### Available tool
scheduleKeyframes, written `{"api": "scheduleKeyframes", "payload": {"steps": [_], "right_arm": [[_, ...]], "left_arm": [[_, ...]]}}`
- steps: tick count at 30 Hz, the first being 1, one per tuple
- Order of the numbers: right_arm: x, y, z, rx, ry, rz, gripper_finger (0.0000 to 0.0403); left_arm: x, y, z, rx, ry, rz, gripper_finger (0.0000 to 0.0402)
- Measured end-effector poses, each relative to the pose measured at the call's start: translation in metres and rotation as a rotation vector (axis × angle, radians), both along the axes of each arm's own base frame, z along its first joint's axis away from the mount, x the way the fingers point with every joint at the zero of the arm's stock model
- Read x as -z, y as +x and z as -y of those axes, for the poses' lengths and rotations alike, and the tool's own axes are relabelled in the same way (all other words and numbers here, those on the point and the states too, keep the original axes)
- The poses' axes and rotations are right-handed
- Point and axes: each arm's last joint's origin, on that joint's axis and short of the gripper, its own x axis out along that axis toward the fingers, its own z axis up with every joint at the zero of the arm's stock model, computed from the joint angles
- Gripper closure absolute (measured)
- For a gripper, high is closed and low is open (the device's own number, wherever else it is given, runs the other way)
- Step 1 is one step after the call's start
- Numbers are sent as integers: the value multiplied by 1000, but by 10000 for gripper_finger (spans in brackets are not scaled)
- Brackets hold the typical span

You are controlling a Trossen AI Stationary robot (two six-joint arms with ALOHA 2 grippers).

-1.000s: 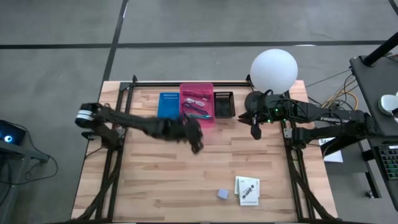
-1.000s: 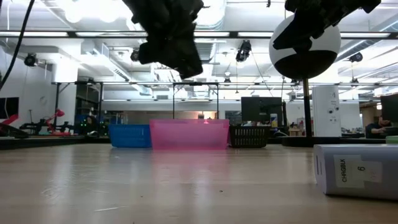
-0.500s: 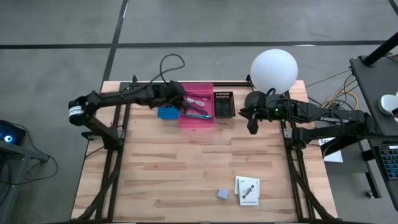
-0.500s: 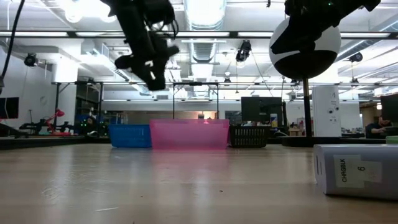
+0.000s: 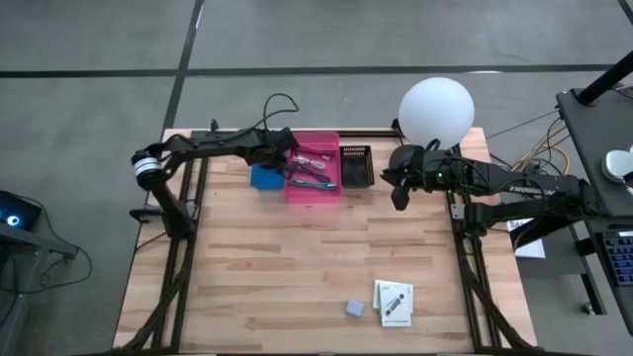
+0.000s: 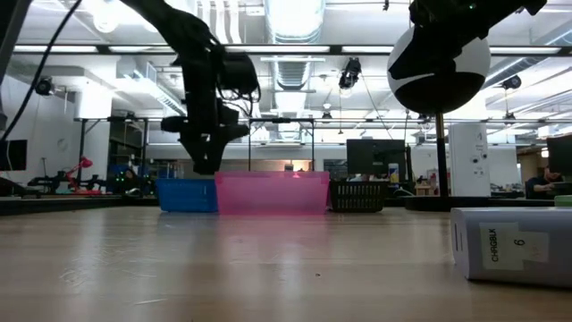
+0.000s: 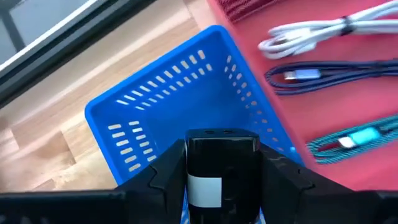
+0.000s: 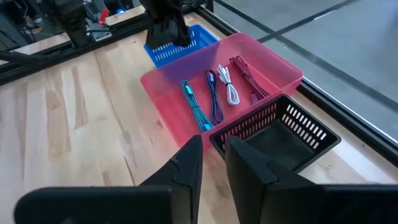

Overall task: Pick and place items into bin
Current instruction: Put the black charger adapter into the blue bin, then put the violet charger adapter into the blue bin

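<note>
Nearest you on the bench [image 5: 297, 267], at its front edge, lie the grey-blue cube [image 5: 354, 309] and just beside it the white card with black mark [image 5: 394, 303]. In the low view that cube shows as a lavender-grey box with a white label [image 6: 511, 245] printed with a 6. Both rest on bare wood, well apart from either arm.

Across the middle the planks carry nothing you need to log.

At the far edge three containers stand in a row, touching or nearly so: blue bin [image 5: 265, 175], pink bin [image 5: 315, 166], black mesh basket [image 5: 356, 165]. The pink bin holds several cables: teal [image 8: 197, 107], dark blue [image 8: 213, 99], white [image 8: 229, 84] and red [image 8: 245, 75], laid side by side.

Your left pincer [image 5: 278, 154] hangs directly over the blue bin, near its border with the pink one. In the left wrist view its fingers [image 7: 158, 177] are clenched on a small black block with a white label [image 7: 221, 168], held above the blue bin's floor and not yet let go.

Your right pincer [image 5: 401, 193] waits just right of the black mesh basket, above the bench. Its fingers [image 8: 186, 168] stand close together with only a narrow gap, gripping nothing.

Behind the right arm stands the white globe lamp [image 5: 435, 111], at the far right corner.
</note>
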Motion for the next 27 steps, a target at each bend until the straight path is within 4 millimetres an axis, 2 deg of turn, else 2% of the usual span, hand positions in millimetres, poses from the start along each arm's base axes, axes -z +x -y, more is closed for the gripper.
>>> {"api": "scheduleKeyframes", "payload": {"steps": [9, 13, 17, 22, 27], "right_arm": [[0, 0, 0, 14, 22, 9, 346], [0, 0, 0, 14, 21, 8, 346], [0, 0, 0, 12, 15, 5, 346], [0, 0, 0, 6, 6, 1, 346], [0, 0, 0, 4, 4, -2, 346]], "left_arm": [[13, 4, -4, 66, 4, -82, 264], [12, 3, -4, 63, 7, -80, 207], [10, 4, -4, 63, 12, -72, 167], [4, 7, -3, 74, 2, -42, 161], [-14, 18, 7, 147, -38, 88, 159]]}}
